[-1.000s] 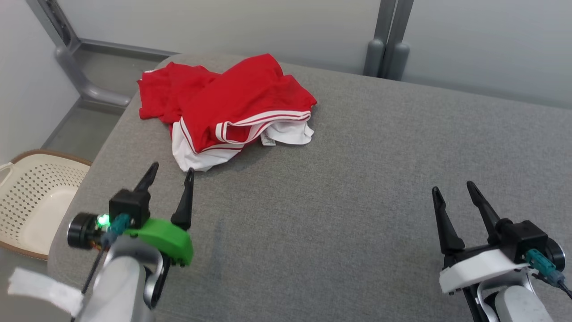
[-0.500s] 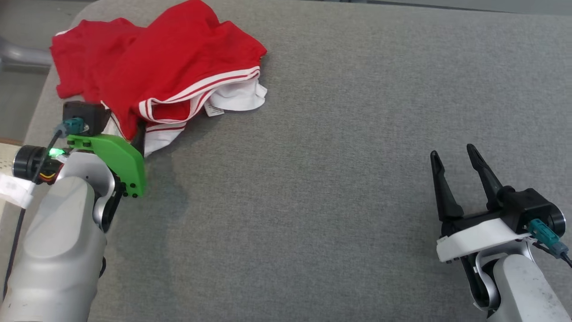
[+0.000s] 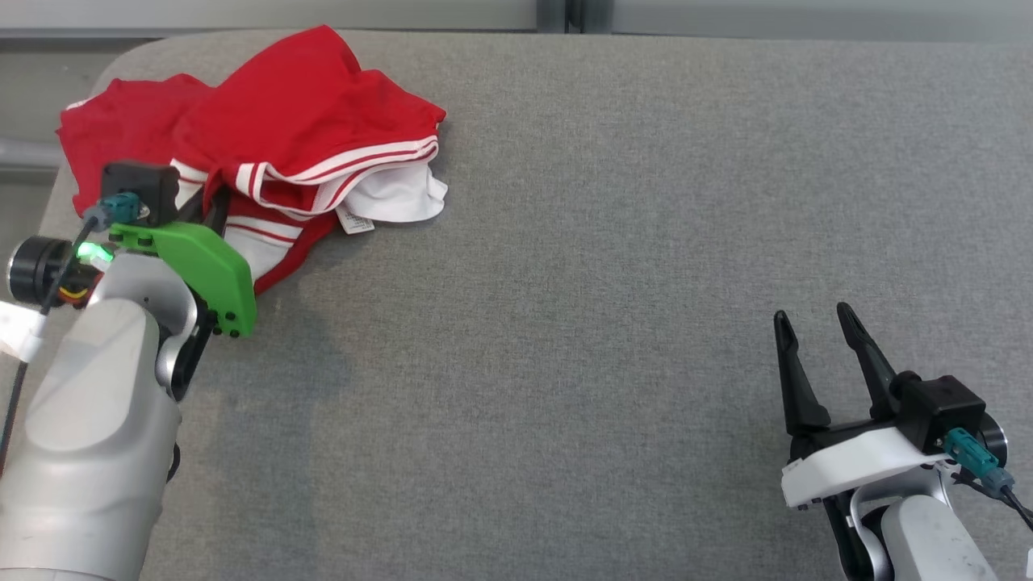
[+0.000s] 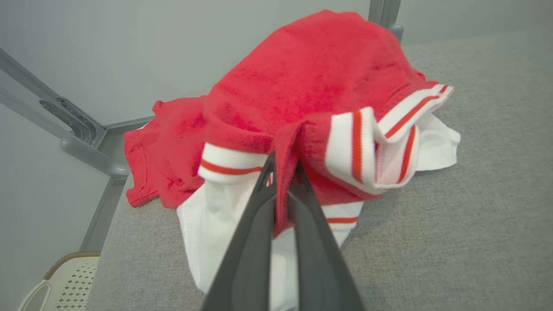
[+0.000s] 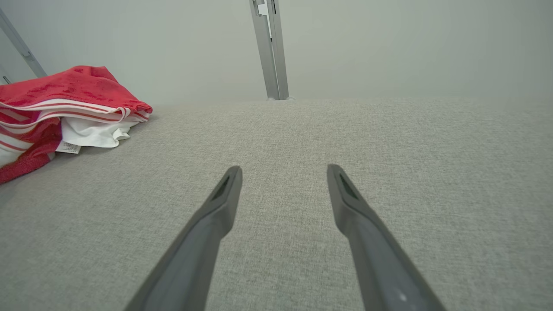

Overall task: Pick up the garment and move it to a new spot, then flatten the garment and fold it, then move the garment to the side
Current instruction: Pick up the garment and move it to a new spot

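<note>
Garment (image 3: 307,105) lies crumpled at the tabletop's (image 3: 565,323) far left corner, with a red fold clenched in the left pincer (image 4: 284,166). The right pincer (image 3: 812,315) is released and idle. Lifting, moving, flattening and folding all remain.

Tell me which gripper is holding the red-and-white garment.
The left gripper, on the green bracket, pinches the red-and-white fabric garment; the right gripper stands open.

The red garment (image 3: 266,121) (white striped trim) lies crumpled far left on the grey surface (image 3: 605,242).
</note>
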Controlling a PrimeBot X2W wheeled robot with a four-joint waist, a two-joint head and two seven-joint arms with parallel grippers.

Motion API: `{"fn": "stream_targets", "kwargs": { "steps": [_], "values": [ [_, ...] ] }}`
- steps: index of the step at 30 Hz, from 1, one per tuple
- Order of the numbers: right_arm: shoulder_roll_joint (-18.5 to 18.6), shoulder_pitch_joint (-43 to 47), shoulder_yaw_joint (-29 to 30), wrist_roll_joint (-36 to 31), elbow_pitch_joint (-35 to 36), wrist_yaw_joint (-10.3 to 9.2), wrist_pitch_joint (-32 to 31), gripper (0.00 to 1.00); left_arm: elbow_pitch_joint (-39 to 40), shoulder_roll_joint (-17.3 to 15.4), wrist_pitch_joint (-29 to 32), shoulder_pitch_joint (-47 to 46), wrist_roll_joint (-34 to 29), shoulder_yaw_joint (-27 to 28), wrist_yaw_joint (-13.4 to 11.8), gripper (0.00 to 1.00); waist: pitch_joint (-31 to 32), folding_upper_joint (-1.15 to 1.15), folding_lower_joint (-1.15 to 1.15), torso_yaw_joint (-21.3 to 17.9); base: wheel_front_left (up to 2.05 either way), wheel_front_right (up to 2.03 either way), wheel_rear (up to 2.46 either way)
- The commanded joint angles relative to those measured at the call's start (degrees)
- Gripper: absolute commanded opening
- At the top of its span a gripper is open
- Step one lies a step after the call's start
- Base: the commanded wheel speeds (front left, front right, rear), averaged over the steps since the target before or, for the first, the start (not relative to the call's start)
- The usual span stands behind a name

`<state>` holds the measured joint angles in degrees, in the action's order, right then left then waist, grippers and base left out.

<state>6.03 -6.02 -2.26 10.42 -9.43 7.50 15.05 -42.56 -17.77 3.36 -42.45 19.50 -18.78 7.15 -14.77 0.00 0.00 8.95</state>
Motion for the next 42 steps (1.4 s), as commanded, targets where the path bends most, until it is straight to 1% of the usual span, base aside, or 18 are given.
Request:
{"fn": "stream_targets", "kwargs": {
  "steps": [1, 4, 8, 12, 15, 18, 22, 24, 25, 29, 32, 35, 39, 41, 42],
  "values": [
    [-0.3, 0.8, -0.1, 0.1, -0.1, -0.01, 0.2, 1.0, 2.3, -0.8, -0.2, -1.0, 1.2, 0.3, 0.2, 0.0, 3.5, 0.0, 0.0, 0.7, 0.0, 0.0, 0.0],
    [-0.8, 1.5, 0.0, 0.3, -0.2, -0.01, 0.2, 1.0, 8.7, -2.0, 0.9, -0.7, 2.3, 0.2, 0.2, 0.0, 5.3, 0.0, 0.0, 0.0, 0.0, 0.0, 0.0],
    [-1.4, 2.6, -0.1, 0.4, -0.3, -0.02, 0.2, 1.0, 20.1, -3.5, 4.3, 0.7, 4.9, 0.2, 0.3, 0.0, 7.2, 0.0, 0.0, -1.6, 0.0, 0.0, 0.0],
    [-2.0, 3.8, 0.5, 0.6, -0.3, -0.01, 0.2, 1.0, 32.9, -4.3, 9.0, 2.1, 7.7, 0.3, 0.3, 0.0, 8.6, 0.0, 0.0, -3.8, 0.0, 0.0, 0.0],
    [-2.3, 4.4, 0.8, 0.5, -0.3, -0.01, 0.2, 1.0, 42.5, -4.8, 12.9, 3.4, 9.1, 0.1, -0.5, 0.0, 9.4, 0.0, 0.0, -6.0, 0.0, 0.0, 0.0],
    [-2.5, 4.7, 1.2, 0.4, 0.0, -0.01, 0.2, 1.0, 50.4, -5.3, 16.9, 4.3, 10.5, -0.4, -1.1, 0.0, 9.8, 0.0, 0.0, -8.2, 0.0, 0.0, 0.0],
    [-2.6, 4.7, 1.5, 0.3, 0.2, -0.01, 0.2, 1.0, 59.0, -4.0, 21.3, 4.3, 13.0, -1.6, -1.7, 0.0, 10.0, 0.0, 0.0, -11.4, 0.0, 0.0, 0.0],
    [-2.7, 4.5, 1.4, 0.4, 0.2, -0.01, 0.2, 1.0, 62.0, -2.8, 22.8, 3.4, 14.9, -2.5, -1.9, 0.0, 9.9, 0.0, 0.0, -13.2, 0.0, 0.0, 0.0],
    [-2.7, 4.4, 1.4, 0.5, 0.2, -0.01, 0.2, 1.0, 63.2, -1.6, 23.6, 2.9, 16.1, -3.0, -2.2, 0.0, 9.7, 0.0, 0.0, -14.1, 0.0, 0.0, 0.0],
    [-2.9, 3.4, 0.7, 1.0, 0.0, -0.01, 0.2, 1.0, 64.5, 0.9, 26.0, 1.0, 18.5, -4.8, -2.9, 0.0, 9.1, 0.0, 0.0, -17.6, 0.0, 0.0, 0.0],
    [-2.9, 2.9, 0.2, 1.3, -0.3, -0.01, 0.2, 1.0, 63.0, 3.3, 25.9, -0.3, 19.1, -6.0, -3.2, 0.0, 8.4, 0.0, 0.0, -20.6, 0.0, 0.0, 0.0],
    [-3.0, 2.6, 0.1, 1.5, -0.4, -0.02, 0.2, 1.0, 59.5, 4.5, 25.2, -1.0, 18.1, -7.2, -3.3, 0.0, 7.8, 0.0, 0.0, -22.8, 0.0, 0.0, 0.0],
    [-3.1, 1.9, 0.1, 1.8, -0.7, -0.02, 0.2, 1.0, 49.1, 6.7, 22.4, 0.2, 17.0, -8.3, -3.9, 0.0, 6.9, 0.0, 0.0, -25.3, 0.0, 0.0, 0.0],
    [-3.1, 1.8, 0.0, 2.0, -0.8, -0.01, 0.2, 1.0, 41.7, 7.7, 19.6, 1.3, 16.0, -8.9, -4.3, 0.0, 6.5, 0.0, 0.0, -26.2, 0.0, 0.0, 0.0],
    [-3.1, 1.7, -0.2, 2.3, -0.8, -0.01, 0.2, 1.0, 36.2, 8.5, 17.2, 1.9, 14.7, -9.4, -4.5, 0.0, 6.4, 0.0, 0.0, -26.6, 0.0, 0.0, 0.0]
  ]
}}
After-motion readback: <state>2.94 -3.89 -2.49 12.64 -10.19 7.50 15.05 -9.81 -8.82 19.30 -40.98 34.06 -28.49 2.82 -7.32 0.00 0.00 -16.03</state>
